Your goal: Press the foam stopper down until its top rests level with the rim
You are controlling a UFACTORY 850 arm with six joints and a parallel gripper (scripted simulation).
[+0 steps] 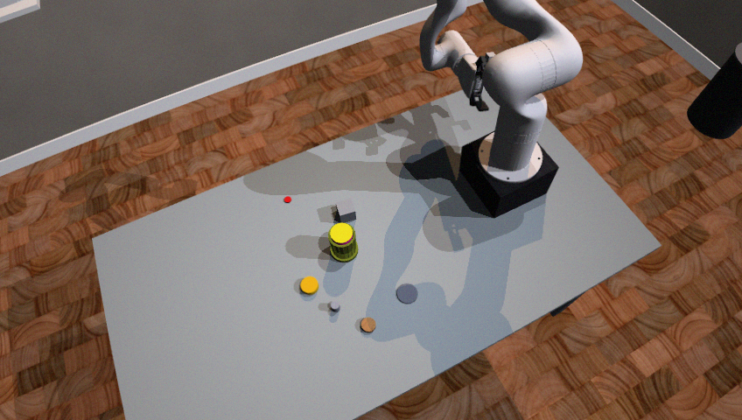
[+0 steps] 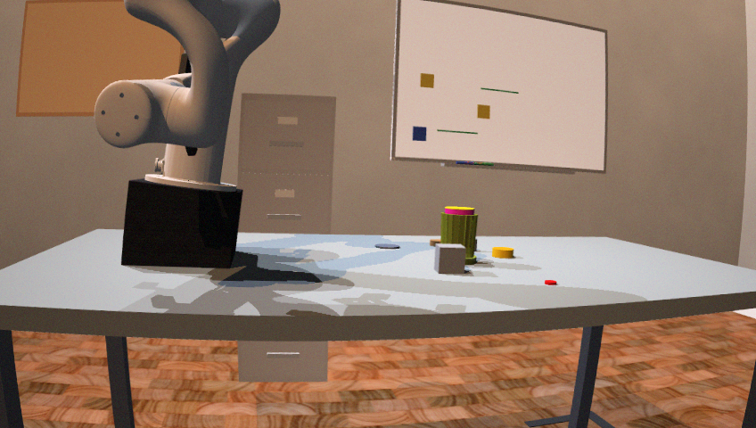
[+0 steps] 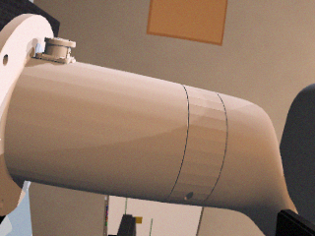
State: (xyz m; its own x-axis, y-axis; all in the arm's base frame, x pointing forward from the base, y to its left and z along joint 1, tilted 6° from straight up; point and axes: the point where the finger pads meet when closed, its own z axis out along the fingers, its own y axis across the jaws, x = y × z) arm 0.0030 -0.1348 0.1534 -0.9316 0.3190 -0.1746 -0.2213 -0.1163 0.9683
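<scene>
An olive-green ribbed jar (image 1: 343, 249) stands upright near the middle of the table, also in the exterior view (image 2: 458, 234). A magenta foam stopper (image 2: 459, 211) sticks up a little above its rim. A flat yellow disc (image 1: 341, 234) lies on top of the stopper. My gripper (image 1: 479, 101) is folded up high beside the arm's own elbow, far from the jar, open and empty. In the wrist view the two dark fingers stand wide apart and face the arm's pale link; the jar is not in that view.
A grey cube (image 1: 345, 211) sits right behind the jar. An orange disc (image 1: 309, 284), a small grey cylinder (image 1: 334, 306), a brown disc (image 1: 367, 325) and a blue-grey disc (image 1: 406, 293) lie in front. A small red disc (image 1: 287, 199) lies to the left. The black base (image 1: 507, 179) stands at the right.
</scene>
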